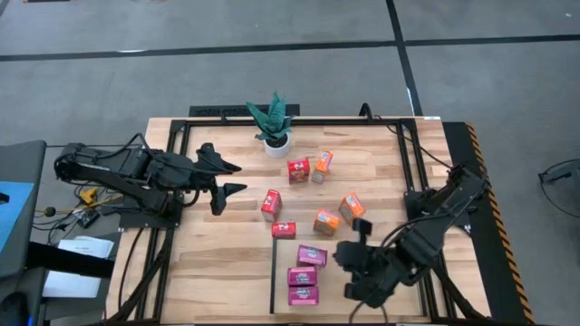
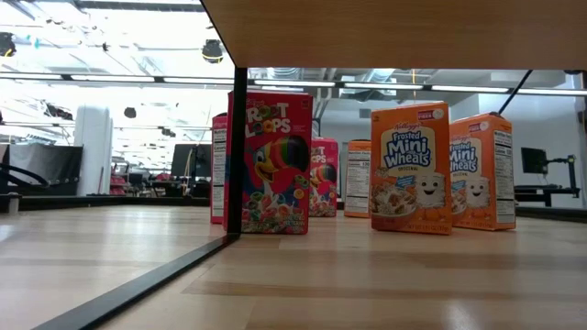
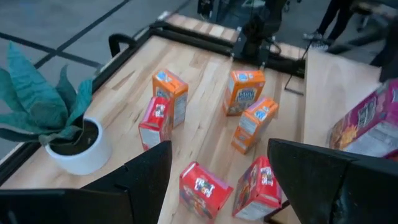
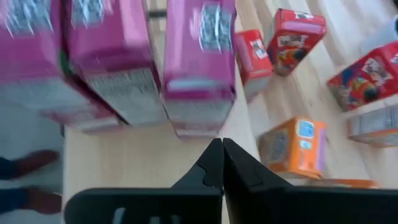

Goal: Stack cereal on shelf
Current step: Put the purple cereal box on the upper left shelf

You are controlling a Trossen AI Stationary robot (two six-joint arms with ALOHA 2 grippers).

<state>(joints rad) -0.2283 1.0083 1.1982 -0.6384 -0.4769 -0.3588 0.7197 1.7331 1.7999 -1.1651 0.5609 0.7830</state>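
Right end effector [image 1: 361, 237], fingers pinched together on nothing, hovers just beside the three purple boxes [image 1: 304, 274] lined up on the shelf [image 1: 362, 303]. Judged from that, the purple set is placed; orange boxes [image 1: 337, 215] and red boxes [image 1: 276, 210] wait on the worktop [image 1: 217, 263]. Next it must spread and reach an orange one. Left end effector [image 1: 231, 178] hangs wide, empty, near the plant [image 1: 273, 122].

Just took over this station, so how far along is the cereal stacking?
Three purple boxes stand in a row on the shelf. Nothing is in hand: the right gripper is shut and empty, the left gripper open. Three red boxes and three orange boxes remain.
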